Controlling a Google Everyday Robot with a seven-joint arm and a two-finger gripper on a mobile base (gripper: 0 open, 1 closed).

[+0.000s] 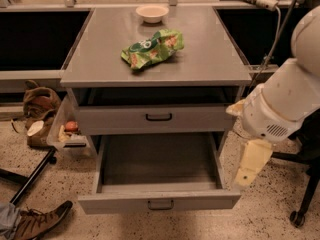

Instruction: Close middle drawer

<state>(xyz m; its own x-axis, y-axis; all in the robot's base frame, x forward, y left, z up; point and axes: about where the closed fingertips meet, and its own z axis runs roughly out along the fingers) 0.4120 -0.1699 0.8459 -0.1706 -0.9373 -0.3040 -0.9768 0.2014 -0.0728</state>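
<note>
A grey cabinet [210, 59] stands on a speckled floor [270, 219] in warm, dim light, with a dark bay [35, 39] far left and another far right. A white bowl [152, 13] and a green snack bag [152, 48] lie on top. A brown bag [39, 106] and a plastic bin [67, 134] sit left, a shoe [40, 223] near left, and a chair base [300, 204] right. The gripper [251, 163] hangs low, just right of the cabinet.
</note>
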